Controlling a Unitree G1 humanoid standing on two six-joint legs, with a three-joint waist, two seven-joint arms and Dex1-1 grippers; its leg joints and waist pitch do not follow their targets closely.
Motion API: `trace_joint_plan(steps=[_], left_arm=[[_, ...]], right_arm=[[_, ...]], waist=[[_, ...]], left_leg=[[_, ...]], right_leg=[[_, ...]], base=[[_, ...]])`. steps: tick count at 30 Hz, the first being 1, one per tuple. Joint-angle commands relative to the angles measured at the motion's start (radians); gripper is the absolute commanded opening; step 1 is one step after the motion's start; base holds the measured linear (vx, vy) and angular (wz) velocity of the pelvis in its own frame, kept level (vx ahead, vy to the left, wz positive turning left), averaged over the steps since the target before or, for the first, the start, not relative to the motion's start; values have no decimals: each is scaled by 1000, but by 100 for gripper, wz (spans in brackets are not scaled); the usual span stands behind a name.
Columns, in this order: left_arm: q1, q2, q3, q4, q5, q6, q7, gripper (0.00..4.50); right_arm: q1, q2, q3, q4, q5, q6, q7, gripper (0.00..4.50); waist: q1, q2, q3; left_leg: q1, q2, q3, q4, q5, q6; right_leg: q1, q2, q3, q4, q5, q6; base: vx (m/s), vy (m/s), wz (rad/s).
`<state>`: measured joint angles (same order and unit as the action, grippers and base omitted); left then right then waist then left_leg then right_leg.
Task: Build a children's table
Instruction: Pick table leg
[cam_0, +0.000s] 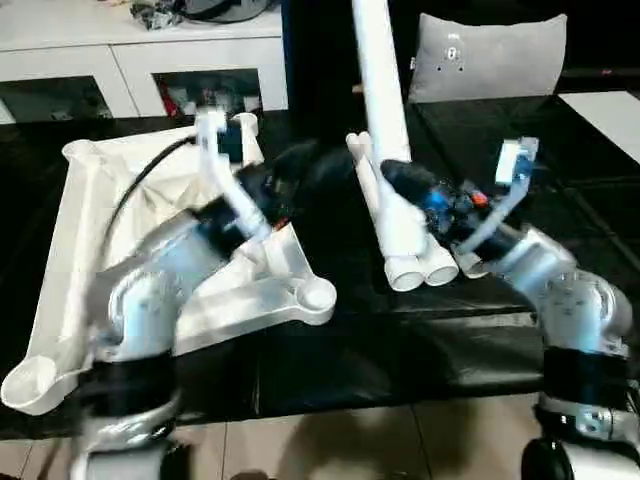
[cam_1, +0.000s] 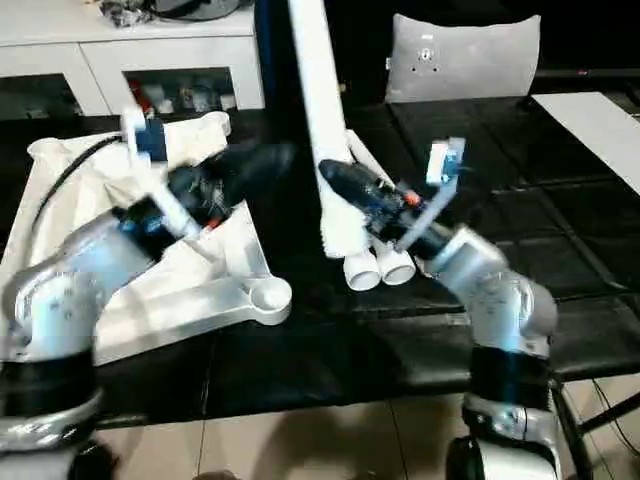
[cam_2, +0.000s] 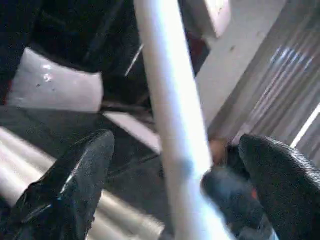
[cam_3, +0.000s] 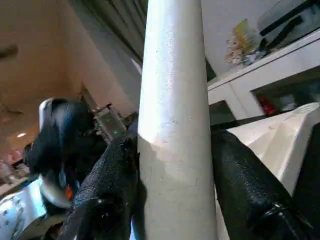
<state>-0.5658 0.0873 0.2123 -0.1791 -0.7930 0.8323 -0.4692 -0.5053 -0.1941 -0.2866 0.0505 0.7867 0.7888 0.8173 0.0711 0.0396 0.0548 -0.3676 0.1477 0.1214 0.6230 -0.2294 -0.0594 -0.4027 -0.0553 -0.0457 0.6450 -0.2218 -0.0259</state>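
A white leg (cam_0: 378, 75) is held upright at twelve o'clock by the right claw (cam_0: 392, 175), clamped on its lower part. Two more legs (cam_0: 420, 262) lie side by side on the black tabletop (cam_0: 400, 350). At nine o'clock lies the overturned table top (cam_0: 80, 240) — ribbed, with corner sockets — crossed by the left arm (cam_0: 190, 260).

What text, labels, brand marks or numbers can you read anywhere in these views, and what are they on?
No text is readable anywhere.
Grey cushion behind the black work surface: a small pale mark, too blurred to read.
Colourful items behind the white cabinet's glass doors: too small and blurred to read.
White plastic table top and long round white legs: no markings visible.
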Motion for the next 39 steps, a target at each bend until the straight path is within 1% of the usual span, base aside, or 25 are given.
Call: trace_joint_plan(steps=[1, 2, 3, 4, 5, 6, 8, 9, 11, 12, 13, 16, 17, 19, 21, 22, 25, 26, 28, 30, 35, 38, 39], left_arm=[[-13, 1, 20, 2, -14, 24, 22, 450], [-18, -1, 7, 11, -7, 32, 30, 450], [-19, -3, 4, 14, -8, 35, 35, 450], [-21, -5, 2, 17, -18, 41, 45, 450], [-22, -7, 1, 17, -28, 44, 52, 450], [-25, -15, 3, 18, -40, 45, 61, 450], [-34, -24, -1, 19, -56, 50, 74, 450], [-35, -24, -1, 19, -57, 50, 74, 450], [-43, -34, -13, 22, -33, 47, 77, 450], [-45, -36, -17, 24, -24, 43, 79, 450], [-46, -36, -22, 27, -13, 37, 81, 450], [-51, -40, -22, 35, -18, 33, 82, 450], [-55, -41, -21, 47, -30, 27, 75, 450], [-56, -41, -20, 55, -39, 23, 67, 450], [-54, -41, -16, 66, -50, 21, 58, 423], [-43, -34, -14, 79, -55, 9, 26, 416], [-34, -29, -16, 81, -53, -2, 2, 416], [-27, -30, -8, 74, -81, 3, -21, 416], [-19, -32, 3, 59, -123, 12, -50, 379], [-11, -32, 3, 46, -150, 14, -80, 370], [-12, -22, -3, 54, -147, 3, -113, 362], [-13, -15, -6, 61, -140, -4, -120, 362], [-13, -12, -7, 62, -141, -5, -120, 350]], right_arm=[[-2, -9, -4, -33, 24, 10, 16, 184], [0, -7, 1, -43, 25, 10, 18, 184], [0, -7, 4, -46, 25, 11, 17, 184], [2, -10, 10, -50, 22, 9, 16, 184], [4, -12, 17, -53, 19, 7, 16, 184], [7, -14, 26, -58, 10, 1, 14, 184], [18, -23, 59, -71, -22, -10, 5, 184], [18, -24, 60, -71, -23, -10, 5, 184], [34, -24, 98, -92, -39, -8, -11, 184], [38, -24, 107, -97, -43, -5, -15, 184], [43, -22, 117, -103, -53, -16, -13, 184], [55, -6, 122, -113, -59, -33, -23, 184], [68, 5, 130, -120, -54, -38, -22, 184], [72, 9, 132, -120, -48, -31, -26, 184], [77, 8, 135, -118, -37, -22, -21, 184], [89, 1, 143, -121, -14, -10, 9, 184], [96, -5, 149, -121, -9, -13, 27, 184], [98, -8, 149, -112, -16, -21, 30, 184], [99, -10, 148, -105, -20, -26, 32, 184], [101, -16, 151, -103, -20, -26, 33, 184], [100, -26, 160, -93, -26, -27, 35, 184], [99, -28, 164, -90, -31, -29, 40, 184], [99, -29, 167, -90, -35, -31, 42, 184]], waist=[[8, -13, -69], [8, -11, -69], [9, -11, -69], [11, -8, -69], [12, -10, -69], [17, -9, -69], [21, -11, -70], [22, -11, -70], [22, -10, -68], [22, -10, -68], [22, -13, -68], [22, -10, -67], [22, -12, -67], [22, -9, -68], [22, -9, -68], [22, -8, -68], [22, -8, -69], [23, -6, -69], [22, -7, -69], [21, -7, -68], [21, -7, -66], [21, -5, -68], [21, -6, -68]], left_leg=[[-12, 46, -1, -57, 73, 97], [-12, 46, -1, -56, 73, 98], [-11, 46, -2, -56, 73, 98], [-10, 47, -1, -56, 73, 98], [-10, 47, -1, -56, 74, 96], [-9, 48, -2, -56, 79, 93], [-9, 50, -2, -57, 81, 89], [-9, 50, -2, -56, 82, 89], [-10, 49, -2, -57, 77, 88], [-10, 50, -3, -58, 74, 82], [-11, 49, -2, -58, 74, 81], [-10, 50, -2, -59, 65, 76], [-11, 50, -3, -59, 63, 75], [-11, 49, -4, -60, 66, 75], [-11, 50, -5, -60, 71, 75], [-11, 49, -5, -60, 70, 76], [-11, 51, -5, -60, 69, 81], [-11, 51, -5, -59, 73, 80], [-12, 51, -4, -59, 67, 79], [-10, 52, -5, -61, 62, 81], [-9, 52, -4, -62, 53, 75], [-9, 53, -5, -61, 63, 73], [-10, 53, -5, -61, 67, 75]], right_leg=[[79, -72, 45, -79, -2, -237], [77, -71, 44, -80, -11, -227], [76, -72, 44, -81, -17, -224], [75, -72, 45, -83, -27, -220], [75, -72, 44, -82, -27, -219], [74, -72, 44, -82, -22, -219], [75, -72, 45, -80, -17, -218], [74, -72, 45, -80, -14, -217], [74, -73, 45, -82, -23, -211], [75, -73, 45, -82, -31, -204], [76, -73, 45, -83, -31, -202], [74, -74, 46, -85, -48, -195], [74, -74, 46, -85, -48, -194], [75, -74, 46, -84, -40, -192], [75, -74, 45, -83, -24, -197], [75, -74, 45, -83, -24, -197], [75, -75, 46, -82, -13, -199], [75, -76, 46, -81, -5, -204], [76, -77, 45, -80, 1, -216], [75, -77, 45, -81, -5, -219], [75, -77, 46, -84, -36, -206], [75, -76, 46, -82, -15, -207], [76, -77, 46, -80, -4, -209]], base=[[0, 0, 0], [0, 0, 0], [0, 0, 0], [0, 0, 0], [0, 0, 0], [0, 0, 0], [0, 0, 0], [0, 0, 0], [0, 0, 0], [0, 0, 0], [0, 0, 0], [0, 0, 0], [0, 0, 0], [0, 0, 0], [0, 0, 0], [0, 0, 0], [0, 0, 0], [0, 0, 0], [0, 0, 0], [0, 0, 0], [0, 0, 0], [0, 0, 0], [0, 0, 0]])
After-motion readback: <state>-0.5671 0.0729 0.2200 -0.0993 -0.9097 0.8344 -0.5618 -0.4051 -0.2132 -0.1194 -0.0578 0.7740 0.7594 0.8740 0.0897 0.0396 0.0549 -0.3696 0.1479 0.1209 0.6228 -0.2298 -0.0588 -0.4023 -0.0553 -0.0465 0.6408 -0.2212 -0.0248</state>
